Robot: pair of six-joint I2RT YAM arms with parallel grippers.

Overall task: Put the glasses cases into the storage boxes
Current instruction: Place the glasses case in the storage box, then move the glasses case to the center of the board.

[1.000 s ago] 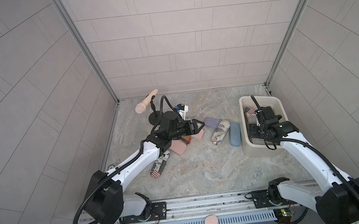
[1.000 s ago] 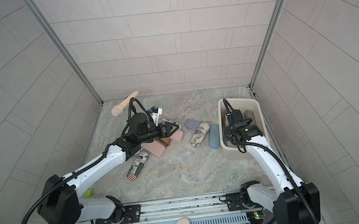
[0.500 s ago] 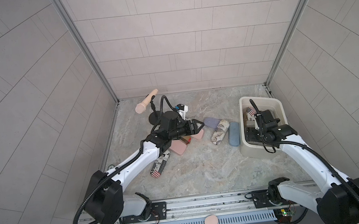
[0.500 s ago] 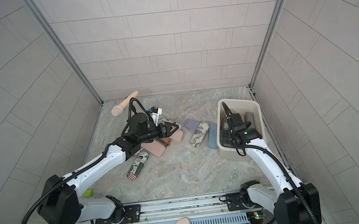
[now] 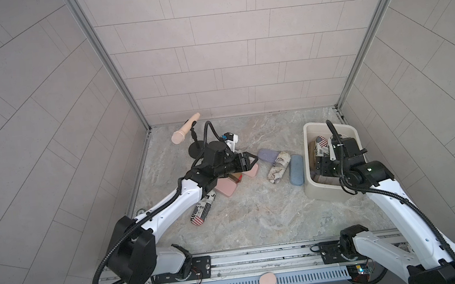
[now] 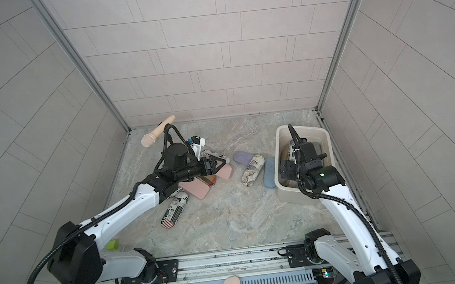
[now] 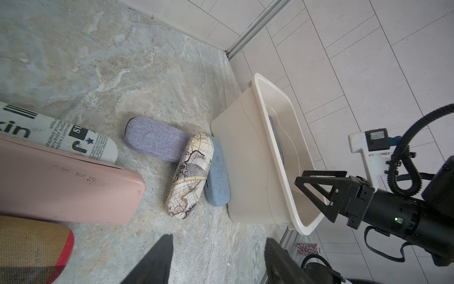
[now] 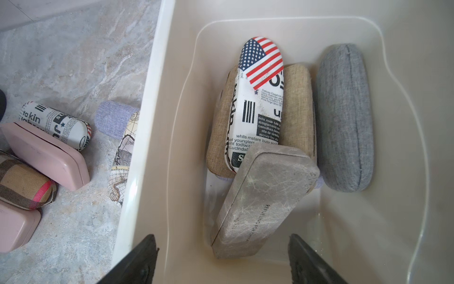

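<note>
**Both grippers empty, at least five cases showing in the tub**

The right gripper [image 8: 221, 237] hangs inside the cream-white rectangular plastic tub [image 8: 145, 127], its jaws spread wide and gripping nothing. Just below them a grey felt-textured rectangular case [image 8: 265, 196] lies tilted, its far end on a newspaper-print oblong case with a flag end [image 8: 258, 98]. That one lies on two tan linen cases [image 8: 297, 110], and a grey fabric rounded case [image 8: 344, 118] lies alongside (a lavender sliver under the tan ones may be another case). The left gripper [image 7: 218, 237] hovers over the marbled floor [image 7: 98, 61], jaws parted and empty. Outside, a light blue fabric case [image 7: 217, 177] lies just beside the tub, a map-print case [image 7: 189, 177] against it, overlapping a lavender fabric case [image 7: 154, 140]; a pink hard case [image 7: 66, 184] lies nearer the left gripper
</note>
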